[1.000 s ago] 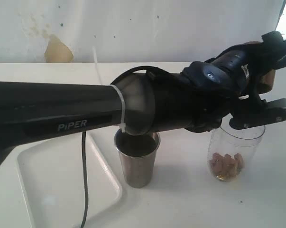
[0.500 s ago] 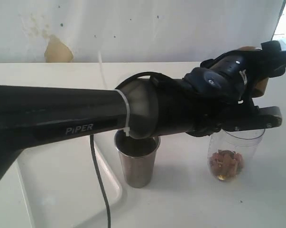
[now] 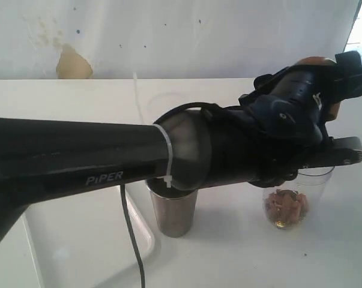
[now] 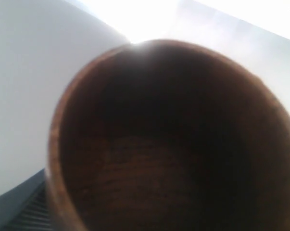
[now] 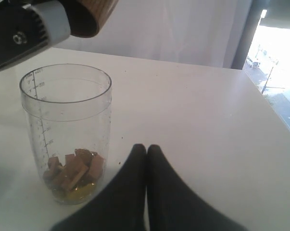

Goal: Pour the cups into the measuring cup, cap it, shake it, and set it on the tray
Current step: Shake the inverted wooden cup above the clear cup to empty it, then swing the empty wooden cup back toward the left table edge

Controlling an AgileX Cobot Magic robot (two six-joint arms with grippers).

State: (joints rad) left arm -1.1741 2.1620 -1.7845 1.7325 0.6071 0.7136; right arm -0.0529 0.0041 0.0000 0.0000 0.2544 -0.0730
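Black and tubular, the left arm (image 3: pixel 78 156) is stretching across the nearest part of the exterior view. Over the last second it has been sliding lower and rightward, so that it is now hiding the mouth of the tall tapered brushed-steel tumbler (image 3: pixel 173 213), which is standing upright on the white table (image 3: pixel 241 258) just beside the rim of the flat white rectangular tray (image 3: pixel 66 240). A little farther right, the large clear plastic measuring cup (image 5: pixel 65 134) is standing upright on the table, holding brown chunks in a shallow pool of yellowish liquid; that heap has been growing. Near it, the right gripper (image 5: pixel 146 150) is waiting with its two fingers pressed together, holding nothing. Above the measuring cup's rim, the left gripper (image 3: pixel 343 105) is pinching the small round brown wooden cup (image 4: pixel 173 144) between widely set fingers, and the wrist has been turning, though how far the cup is tilting I cannot tell. The left wrist view is looking straight into a dark, empty bowl. I am judging that the first pour is finished, so pouring the steel tumbler is coming next, with capping, shaking and the tray all remaining. Farthest back, the pale stained wall (image 3: pixel 168 36) is closing the scene.
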